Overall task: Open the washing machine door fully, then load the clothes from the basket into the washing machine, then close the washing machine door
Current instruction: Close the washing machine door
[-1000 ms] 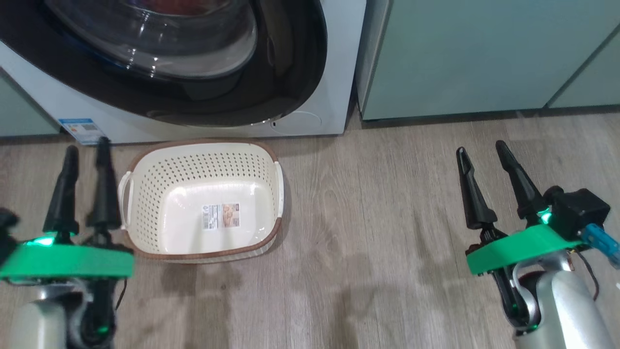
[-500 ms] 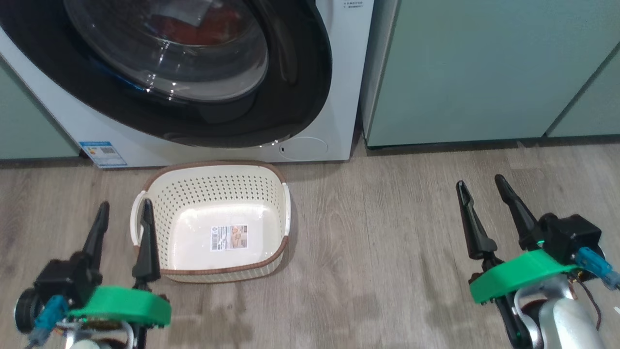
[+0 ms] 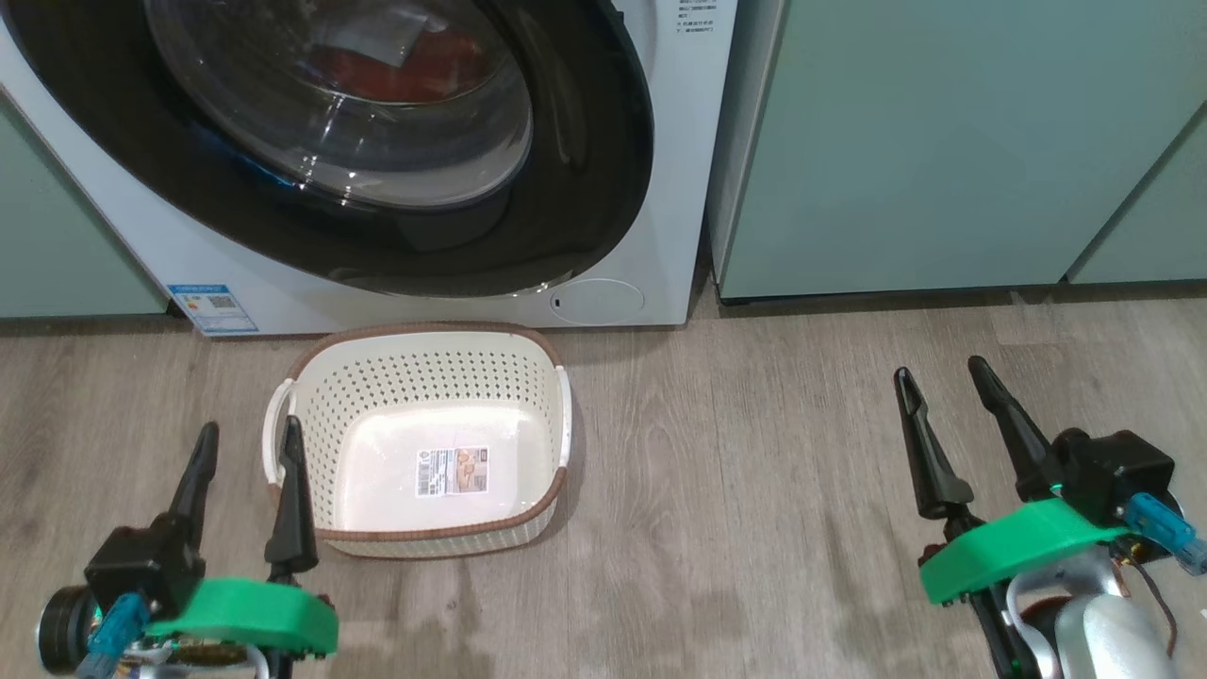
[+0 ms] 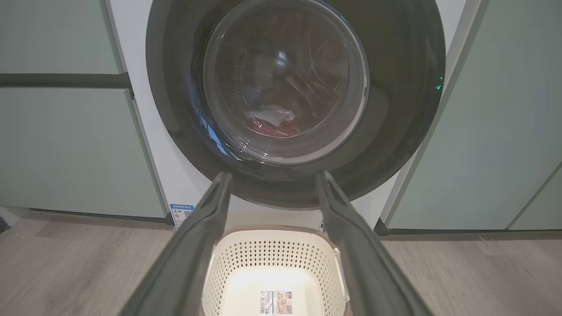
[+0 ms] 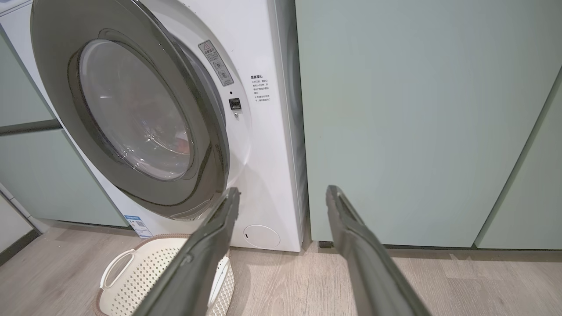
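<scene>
Over the last second our head camera had lifted, so more of the machine came into the head view; machine and basket themselves had not moved. The left gripper had shifted a little beside the basket's left handle and turned somewhat. It now hung by the basket's near-left corner, jaws apart and empty. The right gripper kept much the same place, well to the right over the floor, jaws likewise apart with nothing between them.

The basket stood empty just before the machine, only a label on its base. The clothes lay in the drum, red and white behind the glass of the door. We judged the loading done and the door the last step. In the left wrist view the door looked shut. The right wrist view, though, showed its free edge standing off the front with the latch uncovered, so we judged it ajar.

Pale green cabinets flanked the machine. The basket sat right below the door and might hamper a low reach.
</scene>
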Controlling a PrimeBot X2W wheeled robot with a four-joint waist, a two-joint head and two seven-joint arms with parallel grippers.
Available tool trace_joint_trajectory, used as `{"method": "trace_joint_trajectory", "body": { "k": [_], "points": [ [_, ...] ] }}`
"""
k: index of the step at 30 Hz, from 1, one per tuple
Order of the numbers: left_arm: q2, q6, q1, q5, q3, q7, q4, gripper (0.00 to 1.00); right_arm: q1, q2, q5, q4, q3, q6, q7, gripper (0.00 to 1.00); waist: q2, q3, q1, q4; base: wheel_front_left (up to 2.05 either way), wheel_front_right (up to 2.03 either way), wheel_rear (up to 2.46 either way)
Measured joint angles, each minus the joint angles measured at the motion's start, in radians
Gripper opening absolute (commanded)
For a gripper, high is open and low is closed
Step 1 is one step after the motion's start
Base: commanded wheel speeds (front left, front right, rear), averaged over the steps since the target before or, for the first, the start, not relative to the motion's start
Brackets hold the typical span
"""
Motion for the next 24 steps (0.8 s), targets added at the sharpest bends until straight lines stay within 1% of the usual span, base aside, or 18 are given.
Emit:
{"method": "trace_joint_trajectory", "body": {
  "k": [16,18,23,24],
  "points": [
    [0.0,0.016,-0.001,0.0,-0.004,0.0,0.012,1.0,-0.001,0.0,0.0,0.0,-0.001,0.0,0.0,1.0,0.0,0.011,0.0,0.001,0.0,0.0,0.0],
    [0.0,0.024,-0.002,0.0,-0.005,0.0,0.013,1.0,-0.001,0.0,0.0,-0.001,-0.002,0.0,0.0,1.0,0.0,0.012,0.0,0.002,0.0,0.0,0.0],
    [0.0,0.024,-0.002,0.0,-0.008,-0.005,0.014,1.0,-0.001,0.0,0.0,-0.003,-0.003,0.0,0.0,1.0,0.0,0.015,0.0,0.005,0.0,0.0,0.0],
    [0.0,0.024,-0.003,0.0,-0.009,-0.005,0.014,1.0,-0.001,0.0,0.0,-0.005,-0.003,0.0,0.0,0.91,0.0,0.015,0.0,0.006,0.0,0.0,0.0]
  ]
}}
